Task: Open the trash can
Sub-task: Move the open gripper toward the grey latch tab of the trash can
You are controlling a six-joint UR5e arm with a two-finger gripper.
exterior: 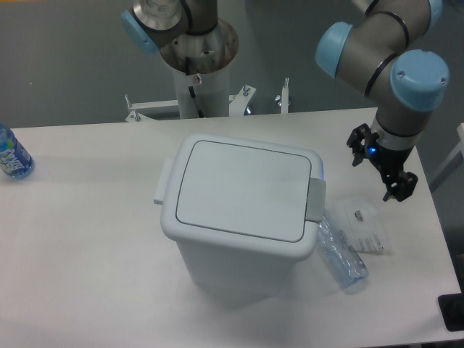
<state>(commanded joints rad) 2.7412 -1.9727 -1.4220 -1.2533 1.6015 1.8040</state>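
White table (87,239), trash can (239,192) — tool (380,170) beside.

obstacles: trash can (239,210), crushed bottle (341,254) beside | free: bare table (80,246) left

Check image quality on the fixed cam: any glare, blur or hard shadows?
Fixed camera: even, diffuse light; the trash can casts only a faint shadow. Slightly soft overall, no motion blur. The pale lid nearly blends into the white table. Gripper dark, detail lost, jaws hard to read; a small blue light glows above it.

Blue bottle (12,154) cut by left edge — gripper (380,169) jaws perhaps open.
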